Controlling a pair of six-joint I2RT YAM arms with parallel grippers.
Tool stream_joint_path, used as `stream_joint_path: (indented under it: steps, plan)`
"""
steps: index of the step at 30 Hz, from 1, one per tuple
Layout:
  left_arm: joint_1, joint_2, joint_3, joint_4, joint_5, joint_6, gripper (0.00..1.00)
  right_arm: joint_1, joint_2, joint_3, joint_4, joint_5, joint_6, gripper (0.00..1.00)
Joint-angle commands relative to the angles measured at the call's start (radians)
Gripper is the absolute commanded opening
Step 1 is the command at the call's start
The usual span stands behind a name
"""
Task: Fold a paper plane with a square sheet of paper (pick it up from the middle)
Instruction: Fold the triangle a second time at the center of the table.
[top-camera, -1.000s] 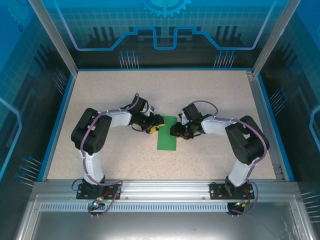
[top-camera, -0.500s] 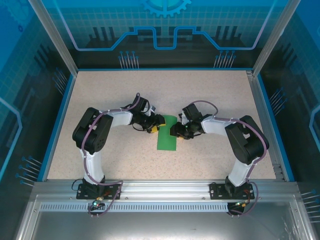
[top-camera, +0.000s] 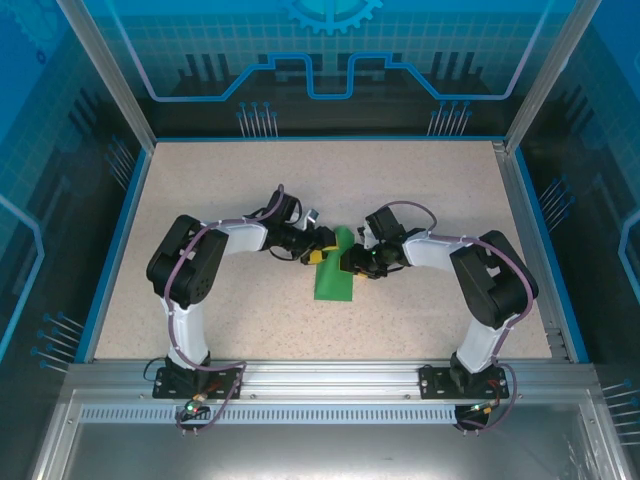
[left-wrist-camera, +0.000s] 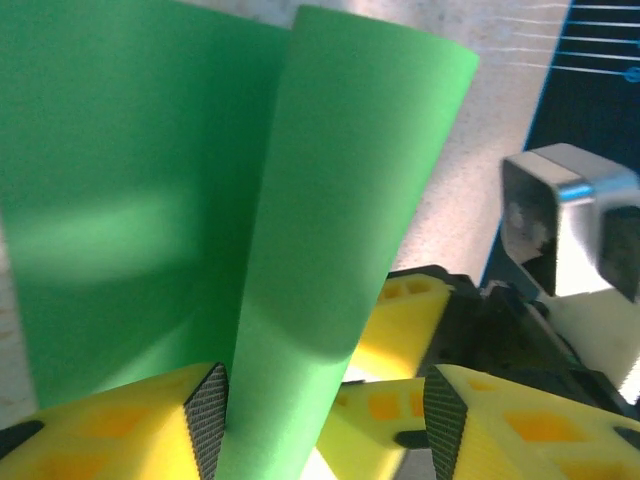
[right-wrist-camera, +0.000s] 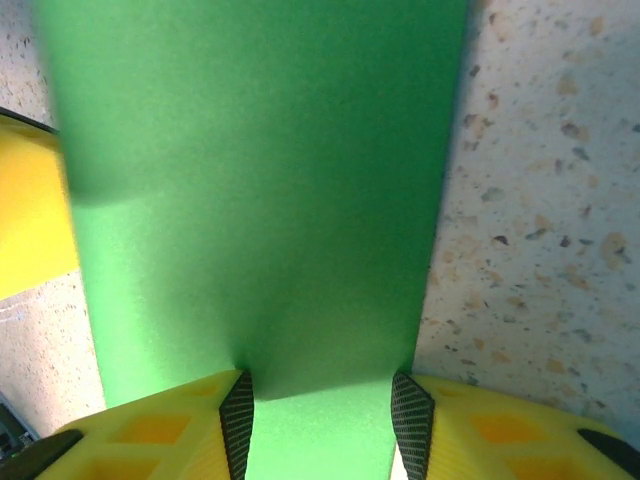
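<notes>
Green paper, the square sheet of paper (top-camera: 332, 280), is seen at the centre of the table (top-camera: 230, 180), already folded into a narrow strip running from 12 to 6 o'clock. Its 12 o'clock end is raised and curled off the surface. The left gripper (top-camera: 321, 255) is placed at the strip's 10 o'clock. Its fingers are parted, and the raised flap leans on one pad with a gap to the other, so no clamp is seen. The right gripper (top-camera: 351, 262), at 2 o'clock, is half open over the flat paper. One lengthwise fold is judged done and a corner fold appears under way. Nose and wing folds are left.
</notes>
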Motion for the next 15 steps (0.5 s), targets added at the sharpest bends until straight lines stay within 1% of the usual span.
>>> stream_joint_path:
  steps: [1,4,5,8,15]
  plan:
    - [-0.002,0.022,-0.01,0.102,0.089,-0.054,0.58,0.0,0.059,-0.02,0.025,0.013,0.004,0.46]
    - [0.0,0.02,-0.023,0.133,0.089,-0.074,0.58,-0.002,0.061,-0.02,0.03,0.012,0.007,0.46]
    - [0.001,0.019,-0.03,0.149,0.09,-0.085,0.59,-0.001,0.06,-0.045,0.032,0.01,0.007,0.46]
    - [0.009,0.023,-0.053,0.22,0.093,-0.131,0.6,-0.001,0.057,-0.05,0.039,0.007,0.01,0.46]
    - [0.027,0.045,-0.026,0.228,0.093,-0.113,0.61,-0.003,0.057,-0.05,0.042,0.001,0.012,0.46]
